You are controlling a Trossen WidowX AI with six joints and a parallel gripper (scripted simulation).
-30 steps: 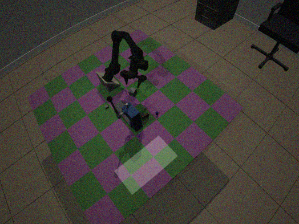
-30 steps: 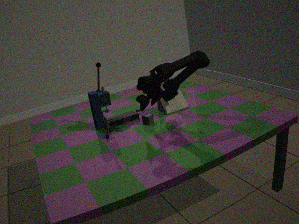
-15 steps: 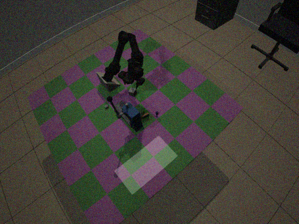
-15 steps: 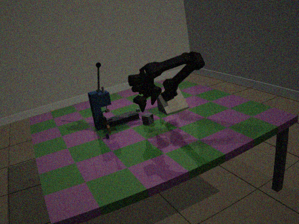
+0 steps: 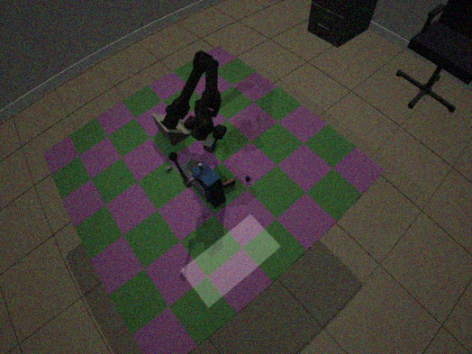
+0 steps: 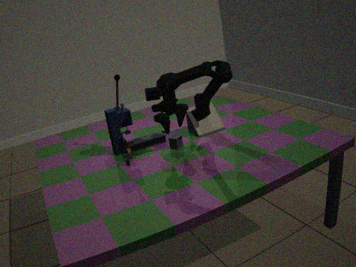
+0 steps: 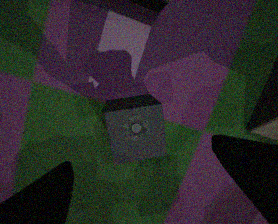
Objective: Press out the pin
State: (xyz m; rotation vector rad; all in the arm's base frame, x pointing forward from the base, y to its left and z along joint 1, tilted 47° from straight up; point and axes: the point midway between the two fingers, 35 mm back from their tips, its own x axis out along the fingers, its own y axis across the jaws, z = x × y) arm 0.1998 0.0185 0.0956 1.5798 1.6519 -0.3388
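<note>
The small grey block [image 5: 209, 143] [image 6: 176, 143] [image 7: 125, 147] sits on the checkered table, off the press; its round pin end [image 7: 136, 128] shows in its top face. My gripper [image 6: 174, 128] [image 7: 144, 155] is open and empty above the block, fingers pointing down. The blue press [image 5: 207, 176] [image 6: 113, 128] stands apart from the block. Its lever [image 5: 181, 168] [image 6: 117, 92] stands up, with a black ball on top. The punch [image 6: 128, 131] is small under the press head. The dark bed [image 6: 146, 141] reaches out from the press towards the block. I cannot make out the cup.
A brownish bar [image 5: 230, 183] [image 6: 128, 155] sticks out beside the press foot. A small dark object [image 5: 248, 178] is near it. A small pale object [image 5: 168, 168] lies by the lever side. The arm's pale wedge base [image 5: 163, 126] [image 6: 210, 126] is behind the gripper.
</note>
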